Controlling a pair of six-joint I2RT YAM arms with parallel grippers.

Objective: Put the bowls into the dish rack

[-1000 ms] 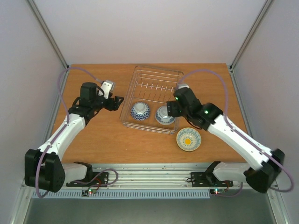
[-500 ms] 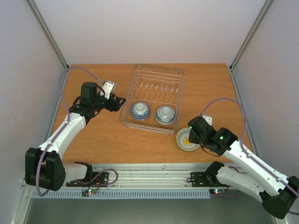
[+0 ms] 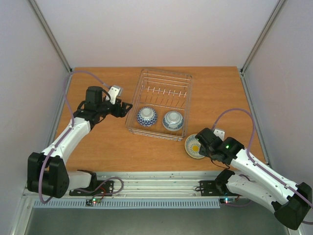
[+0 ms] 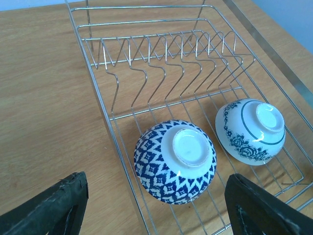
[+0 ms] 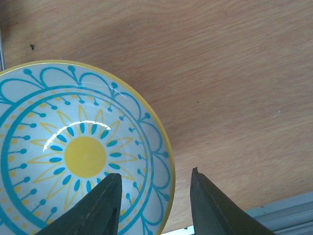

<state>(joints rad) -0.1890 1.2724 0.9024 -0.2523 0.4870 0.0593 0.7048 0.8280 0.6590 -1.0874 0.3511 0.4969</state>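
The wire dish rack [image 3: 165,72] stands mid-table and holds two bowls upside down: a blue diamond-patterned one [image 3: 146,116] [image 4: 175,160] and a white one with blue flowers [image 3: 173,120] [image 4: 252,129]. A third bowl [image 3: 192,148] [image 5: 73,152], yellow-rimmed with a teal and yellow sun pattern, sits upright on the table in front of the rack's right corner. My right gripper [image 3: 199,142] [image 5: 155,174] is open and straddles this bowl's right rim, one finger over the inside and one outside, with gaps on both sides. My left gripper [image 3: 126,107] [image 4: 154,178] hangs open beside the rack's left edge, facing the diamond bowl.
Upright prongs [image 4: 161,54] run across the rack's far half. The metal rail at the table's near edge [image 3: 161,176] lies just in front of the yellow bowl. Grey walls close in the table at left, right and back.
My right arm has swung from the rack back to the near right and come down over the yellow bowl's rim, its jaws narrowing. The floral bowl stays in the rack. The left arm has barely moved.
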